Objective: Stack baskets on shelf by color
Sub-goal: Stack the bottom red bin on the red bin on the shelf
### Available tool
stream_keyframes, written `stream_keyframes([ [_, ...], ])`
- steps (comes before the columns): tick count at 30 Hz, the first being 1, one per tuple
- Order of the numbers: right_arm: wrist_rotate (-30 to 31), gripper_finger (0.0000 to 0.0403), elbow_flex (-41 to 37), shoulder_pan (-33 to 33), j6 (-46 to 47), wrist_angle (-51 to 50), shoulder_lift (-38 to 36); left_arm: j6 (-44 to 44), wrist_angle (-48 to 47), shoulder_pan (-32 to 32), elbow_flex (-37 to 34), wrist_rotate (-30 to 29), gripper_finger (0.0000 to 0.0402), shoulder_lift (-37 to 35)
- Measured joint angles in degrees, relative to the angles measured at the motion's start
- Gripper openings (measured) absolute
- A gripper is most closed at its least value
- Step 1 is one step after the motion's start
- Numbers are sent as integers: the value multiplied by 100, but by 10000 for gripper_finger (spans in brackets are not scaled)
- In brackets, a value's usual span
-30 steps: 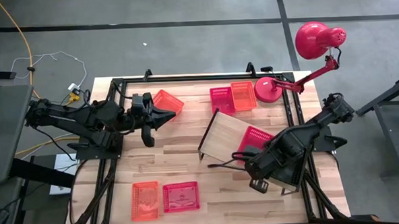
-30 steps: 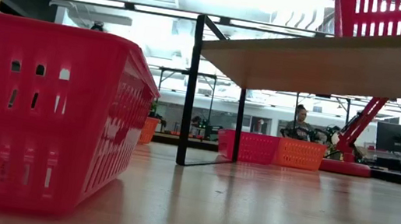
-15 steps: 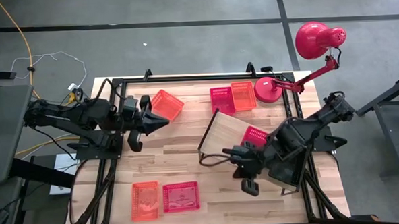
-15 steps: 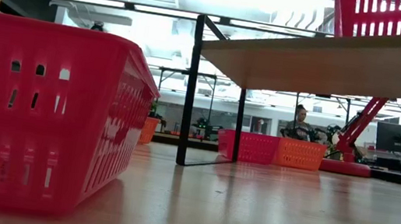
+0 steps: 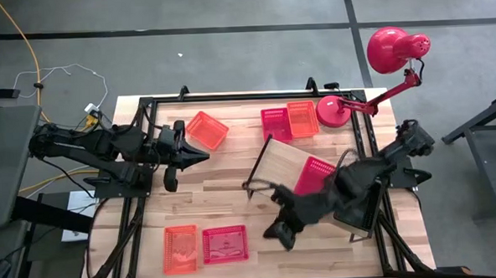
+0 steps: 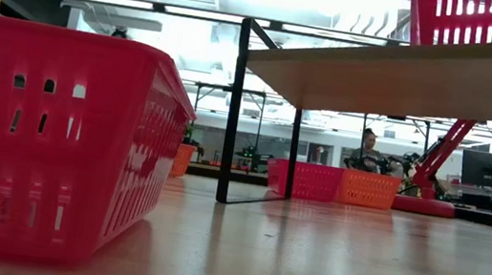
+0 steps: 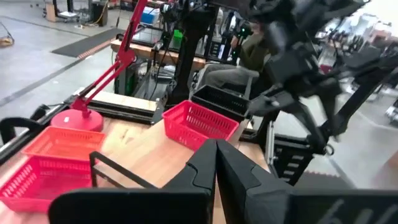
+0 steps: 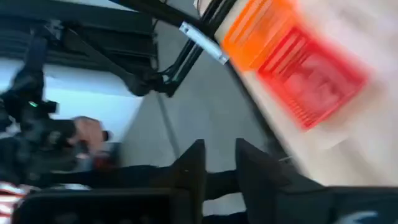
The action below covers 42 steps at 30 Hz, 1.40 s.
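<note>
Plank-grained wooden tabletop (image 5: 225,199) in a bright-lit workshop.

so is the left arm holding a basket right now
No, in the high view the left gripper is empty, its fingers shut beside the orange basket lying on the table.

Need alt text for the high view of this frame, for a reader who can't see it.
Overhead view: the right gripper reaches toward a red basket and orange basket at the table's near edge. One red basket sits on the shelf. The left gripper is beside another orange basket.
</note>
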Motion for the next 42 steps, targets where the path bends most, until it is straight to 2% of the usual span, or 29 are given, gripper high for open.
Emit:
stream_keyframes([
  [4, -181, 120, 4, 243, 928, 583, 469, 105, -251, 1, 0, -2, 0, 0],
  [8, -96, 150, 9, 408, 1679, 935, 939, -154, -383, 2, 0, 24, 0, -4],
  [16, 440, 158, 11, 430, 2238, 1323, 2071, -1189, -937, -1, 0, 746, 0, -106],
  [22, 783, 158, 11, 187, 2232, 1341, 2736, -1542, -978, -172, 0, 806, 0, -109],
  [28, 874, 158, 13, -60, 2224, 1346, 2876, -1666, -975, -274, 0, 729, 0, -103],
  [36, 856, 158, 15, -64, 2379, 1347, 2874, -1561, -964, -291, 0, 717, 0, -103],
  [42, 873, 158, 853, -3, 2058, 953, 2867, -1364, -964, -290, 0, 726, 0, -103],
])
